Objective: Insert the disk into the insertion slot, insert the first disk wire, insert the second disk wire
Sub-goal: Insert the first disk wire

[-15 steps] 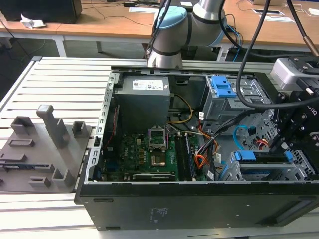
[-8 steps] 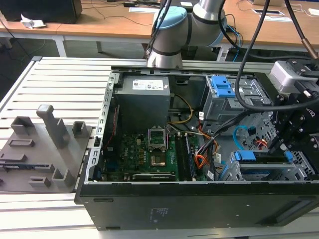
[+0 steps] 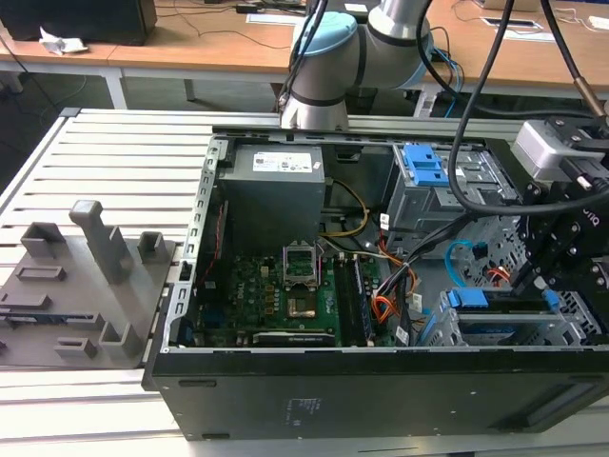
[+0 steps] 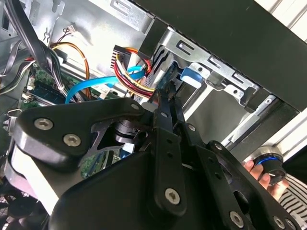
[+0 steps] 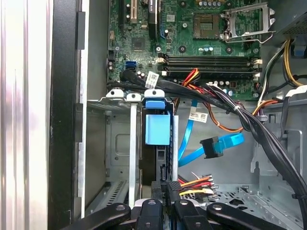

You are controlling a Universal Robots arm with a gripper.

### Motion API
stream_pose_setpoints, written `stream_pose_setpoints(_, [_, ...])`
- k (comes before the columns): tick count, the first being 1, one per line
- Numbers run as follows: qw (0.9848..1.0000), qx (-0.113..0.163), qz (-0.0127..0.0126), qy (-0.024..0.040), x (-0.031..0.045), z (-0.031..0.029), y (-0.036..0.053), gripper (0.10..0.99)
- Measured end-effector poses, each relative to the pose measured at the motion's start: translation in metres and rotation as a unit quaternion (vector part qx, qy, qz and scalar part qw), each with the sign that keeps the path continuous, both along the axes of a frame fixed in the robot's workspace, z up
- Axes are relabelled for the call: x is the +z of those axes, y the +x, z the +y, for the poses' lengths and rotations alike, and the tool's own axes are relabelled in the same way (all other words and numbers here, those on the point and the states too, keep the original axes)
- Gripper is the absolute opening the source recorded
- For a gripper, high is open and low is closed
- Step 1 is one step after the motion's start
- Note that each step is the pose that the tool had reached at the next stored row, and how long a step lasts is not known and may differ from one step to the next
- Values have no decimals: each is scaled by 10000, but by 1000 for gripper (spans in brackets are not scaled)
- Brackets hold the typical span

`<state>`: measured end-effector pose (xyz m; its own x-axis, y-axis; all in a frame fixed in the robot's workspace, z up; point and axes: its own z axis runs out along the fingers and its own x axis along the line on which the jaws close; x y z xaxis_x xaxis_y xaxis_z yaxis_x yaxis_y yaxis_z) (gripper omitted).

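One open computer case (image 3: 381, 381) lies on a slatted tabletop (image 3: 114, 143). In the exterior view, the motherboard (image 3: 266, 295) sits at nine o'clock inside the case, and the gripper (image 3: 542, 276) reaches in at three o'clock. In the first wrist view, the disk (image 5: 157, 129) stands edge-on inside the slot (image 5: 112, 143), with its blue carrier tab at the cage mouth. The gripper is narrow and seems to pinch the plug of the red wire (image 5: 196, 183) right at the disk's exposed edge. The blue wire (image 5: 213, 146) lies loose near the cage, its plug apart from the disk.
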<state>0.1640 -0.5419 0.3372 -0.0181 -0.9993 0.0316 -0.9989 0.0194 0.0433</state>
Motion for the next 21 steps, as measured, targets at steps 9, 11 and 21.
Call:
stream_pose_setpoints(9, [10000,0,0,2,-14,0,3,161])
stream_pose_setpoints(11, [10000,0,0,3,-16,0,2,239])
stream_pose_setpoints(21, [10000,0,1,3,563,2,2,239])
